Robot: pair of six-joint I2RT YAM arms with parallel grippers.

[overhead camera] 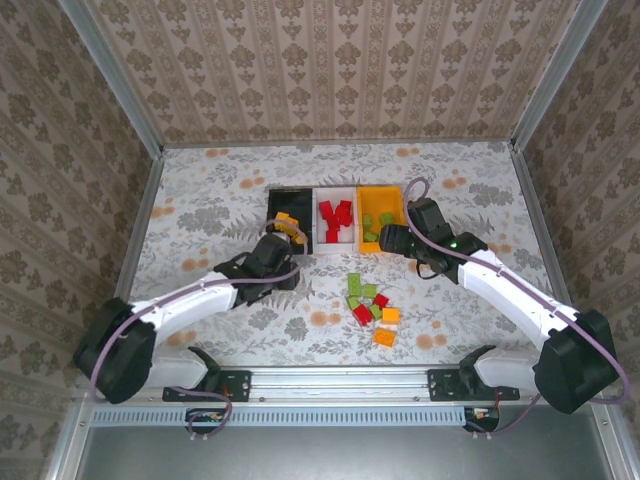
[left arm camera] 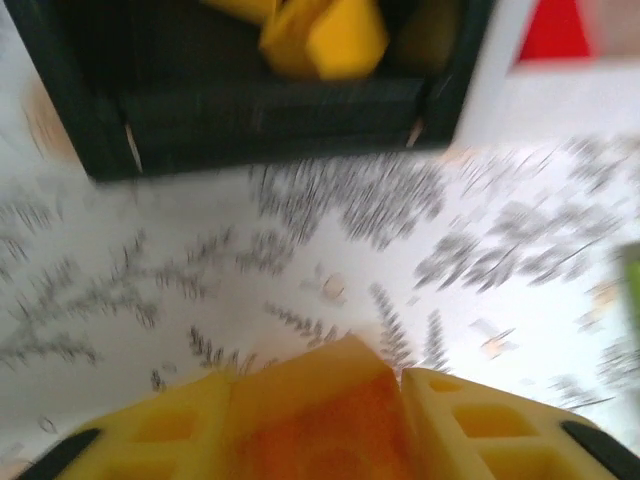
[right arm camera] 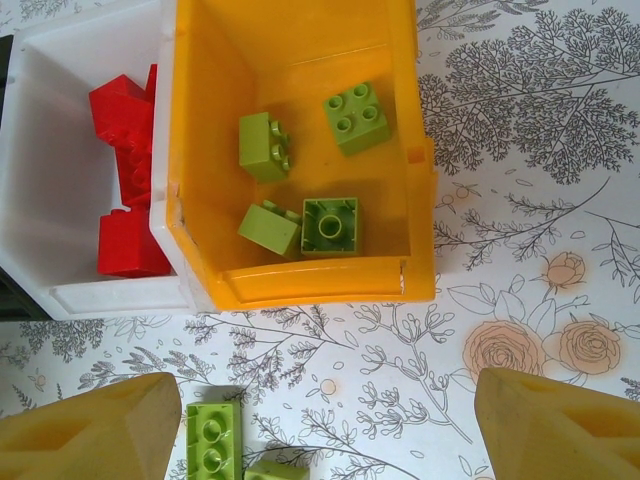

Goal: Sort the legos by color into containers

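Note:
Three containers stand in a row: a black bin (overhead camera: pixel 277 205) holding orange legos (left arm camera: pixel 325 35), a white bin (right arm camera: pixel 60 200) holding red legos (right arm camera: pixel 125 165), and an orange bin (right arm camera: pixel 420 200) holding several light green legos (right arm camera: pixel 330 225). Loose red, green and orange legos (overhead camera: pixel 370 305) lie on the table in front of the bins. My left gripper (left arm camera: pixel 320 395) is shut on an orange lego (left arm camera: pixel 330 430), just in front of the black bin's near wall (left arm camera: pixel 270 115). My right gripper (right arm camera: pixel 325 400) hangs open over the table before the orange bin, with a green lego (right arm camera: pixel 213 440) by its left finger.
The flowered tabletop (overhead camera: pixel 200 200) is bare left of the bins and to the right of the orange bin. Patterned walls (overhead camera: pixel 330 70) close in the back and both sides. The arm bases sit on a rail (overhead camera: pixel 340 380) at the near edge.

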